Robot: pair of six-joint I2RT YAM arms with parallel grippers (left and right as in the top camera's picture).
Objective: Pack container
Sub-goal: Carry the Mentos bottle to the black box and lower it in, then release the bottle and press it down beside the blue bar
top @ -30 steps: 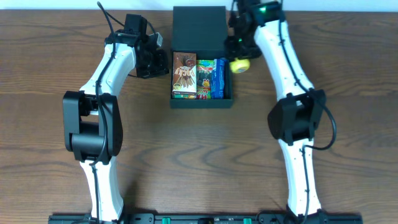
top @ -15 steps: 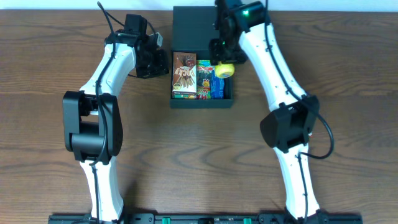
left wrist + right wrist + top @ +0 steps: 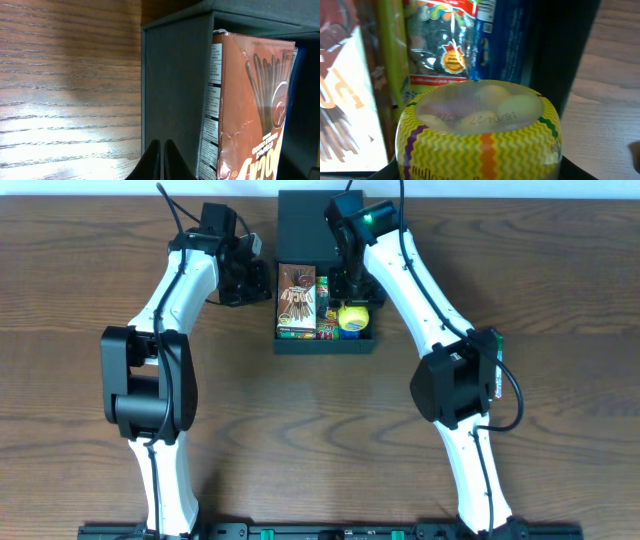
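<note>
The right end effector [image 3: 349, 298] is closed about halfway on a small round tub [image 3: 480, 132] and holds it by the sides. Its dark fingers show only at the bottom corners of the right wrist view. The tub has a yellow wrapper with zigzag stripes and bands of orange, purple and green. Pale rounded pieces show through its clear lid. A date code stamped on the lid appears to read 18/04/27, followed by digits too faint to make out. Writing on the wrapper is cut off at the lower edge.

In the overhead view the tub [image 3: 352, 318] sits in the right part of the container [image 3: 325, 345], over the packets. The container is a dark, shallow square box at the upper middle of the wooden worktop [image 3: 560, 300], with its flat lid [image 3: 310, 225] folded back above it.

Behind the tub lie a clear bag [image 3: 445, 55] with a red top, dark sweets and a yellow-and-red badge, and a blue packet [image 3: 502, 45]. A green packet [image 3: 390, 60] is to their left. None of their print is legible.

The left end effector [image 3: 161, 160] is fully closed and empty. Its tips are pressed together just beside the container's outer left wall [image 3: 175, 90]. Inside that wall stands a brown carton [image 3: 250, 110] picturing chocolate-coated sticks. Its large lettering is cut off at the bottom, and the white side panel's print is too small to read.
</note>
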